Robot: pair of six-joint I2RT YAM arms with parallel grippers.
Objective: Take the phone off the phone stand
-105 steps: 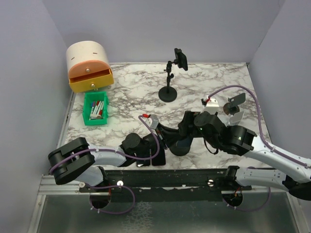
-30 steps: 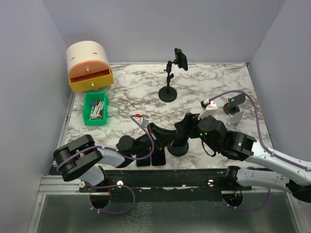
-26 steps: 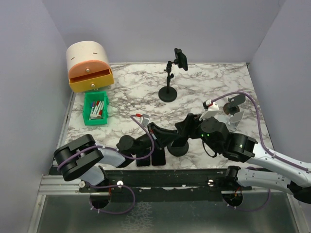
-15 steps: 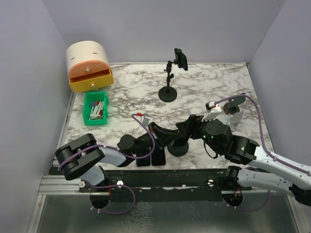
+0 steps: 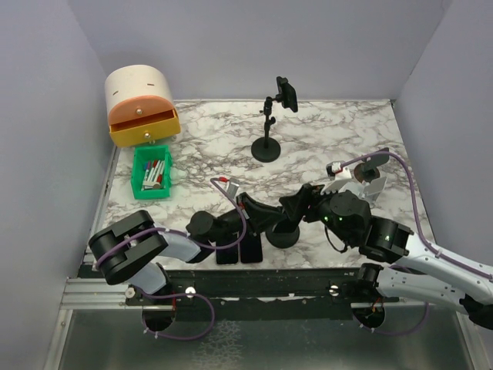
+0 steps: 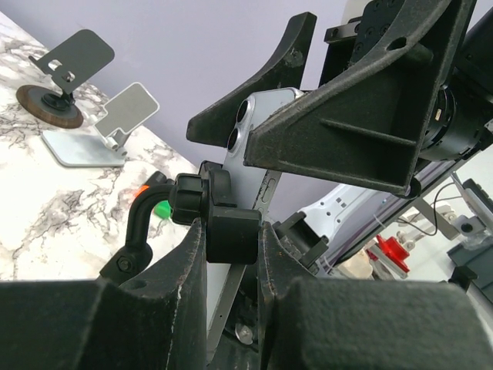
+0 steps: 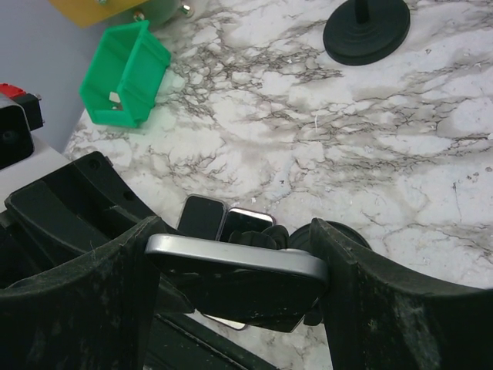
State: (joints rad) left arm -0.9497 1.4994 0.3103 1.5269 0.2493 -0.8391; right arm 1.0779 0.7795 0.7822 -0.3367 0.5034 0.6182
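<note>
Right gripper [image 7: 237, 266] drew back; clasps one phone [image 7: 231, 257]; two flat phones [image 7: 202, 217] nearby.

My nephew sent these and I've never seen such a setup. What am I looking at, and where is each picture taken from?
Two robot arms bolted to a marble table. The wide picture is from a camera above and behind them; the others are from a camera on each wrist. The left end effector clamps a black phone stand, the right end effector grips the silver phone in it. Also there: a green bin of pens, an orange drawer box, a second black stand, a silver stand, two phones lying flat.
</note>
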